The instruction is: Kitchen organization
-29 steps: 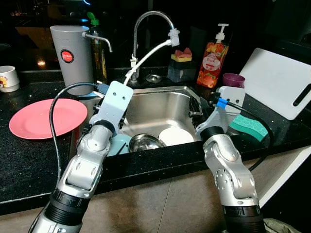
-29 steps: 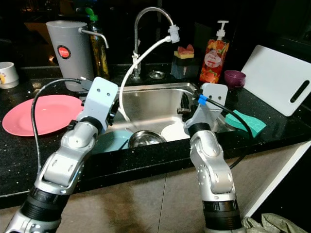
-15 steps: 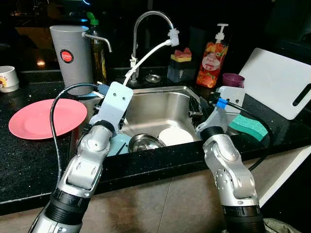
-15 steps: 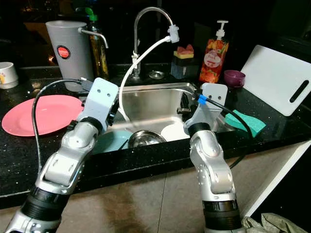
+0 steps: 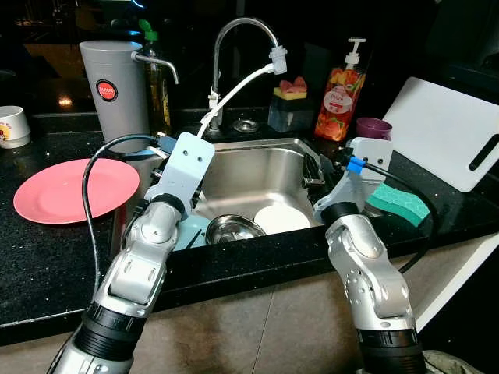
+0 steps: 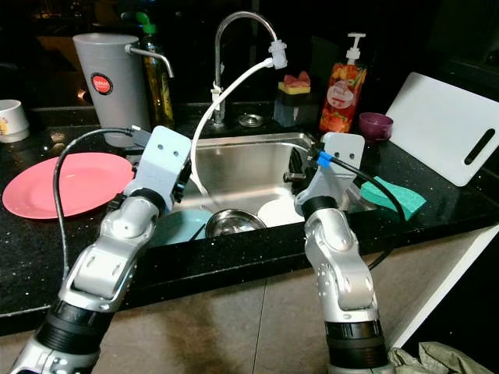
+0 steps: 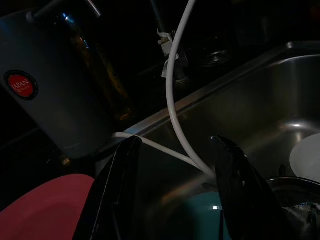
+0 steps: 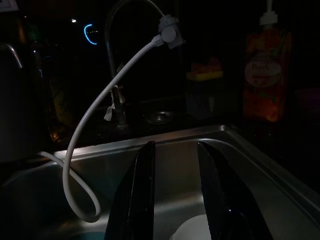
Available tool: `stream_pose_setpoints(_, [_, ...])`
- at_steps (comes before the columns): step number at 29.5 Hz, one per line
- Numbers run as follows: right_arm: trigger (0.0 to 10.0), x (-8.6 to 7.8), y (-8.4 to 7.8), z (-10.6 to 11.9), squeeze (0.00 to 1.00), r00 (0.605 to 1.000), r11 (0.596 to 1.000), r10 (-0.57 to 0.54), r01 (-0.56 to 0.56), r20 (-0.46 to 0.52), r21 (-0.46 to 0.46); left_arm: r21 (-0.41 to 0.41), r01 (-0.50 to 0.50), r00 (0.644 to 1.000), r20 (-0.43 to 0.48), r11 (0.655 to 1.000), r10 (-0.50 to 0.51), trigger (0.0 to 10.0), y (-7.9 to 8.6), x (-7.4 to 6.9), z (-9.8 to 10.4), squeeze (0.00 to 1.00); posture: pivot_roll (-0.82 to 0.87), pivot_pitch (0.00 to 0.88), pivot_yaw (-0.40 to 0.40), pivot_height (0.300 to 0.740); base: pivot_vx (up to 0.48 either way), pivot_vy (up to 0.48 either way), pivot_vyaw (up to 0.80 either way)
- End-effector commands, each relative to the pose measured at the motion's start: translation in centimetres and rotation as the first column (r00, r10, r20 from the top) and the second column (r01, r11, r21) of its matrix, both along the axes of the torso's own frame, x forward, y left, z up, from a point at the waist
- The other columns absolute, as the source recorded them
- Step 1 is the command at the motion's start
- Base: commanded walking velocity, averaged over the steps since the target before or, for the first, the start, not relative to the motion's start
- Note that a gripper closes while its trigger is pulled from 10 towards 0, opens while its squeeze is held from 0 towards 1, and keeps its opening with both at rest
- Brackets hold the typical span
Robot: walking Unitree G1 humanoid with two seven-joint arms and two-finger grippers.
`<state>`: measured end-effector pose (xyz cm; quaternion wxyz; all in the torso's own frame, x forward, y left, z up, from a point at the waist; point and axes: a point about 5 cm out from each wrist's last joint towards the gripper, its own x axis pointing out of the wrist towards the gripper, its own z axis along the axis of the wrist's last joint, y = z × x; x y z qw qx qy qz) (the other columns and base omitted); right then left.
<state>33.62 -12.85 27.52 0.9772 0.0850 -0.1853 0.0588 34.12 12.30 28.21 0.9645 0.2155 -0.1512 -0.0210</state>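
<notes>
A steel sink (image 5: 261, 173) holds a steel bowl (image 5: 234, 228), a white plate (image 5: 282, 218) and a teal plate (image 5: 192, 232). On the black counter to the left lies a pink plate (image 5: 74, 189). My left gripper (image 7: 175, 144) hangs open over the sink's left side, near the white hose (image 7: 172, 90), with nothing between its fingers. Over the sink's right side my right gripper (image 8: 176, 148) is open and empty too, its black fingers (image 5: 312, 167) pointing toward the faucet (image 5: 234, 31).
A grey jug (image 5: 117, 82) and a dark bottle stand at the back left, with a white cup (image 5: 12, 125) at the far left. A soap bottle (image 5: 341, 93), purple cup (image 5: 374, 127), white cutting board (image 5: 444, 132) and green sponge (image 5: 401, 204) sit on the right.
</notes>
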Motion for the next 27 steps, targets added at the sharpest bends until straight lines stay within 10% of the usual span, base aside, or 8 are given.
stream_pose_setpoints(1, [10.0, -0.03, -0.02, 0.27, 0.0, 1.0, 1.0, -0.008, 0.008, 0.017, -0.014, 0.006, 0.006, 1.0, 0.006, 1.0, -0.006, 10.0, -0.18, 0.06, 0.15, 0.0, 0.06, 0.067, -0.071, 0.74, 0.0, 0.0, 0.0])
stream_pose_setpoints(27, [10.0, 0.05, -0.32, 0.27, 0.0, 1.0, 1.0, -0.019, 0.019, 0.015, -0.006, 0.01, 0.015, 1.0, 0.003, 1.0, -0.015, 10.0, -0.32, 0.12, 0.12, 0.0, 0.06, 0.074, -0.073, 0.74, 0.0, 0.0, 0.0])
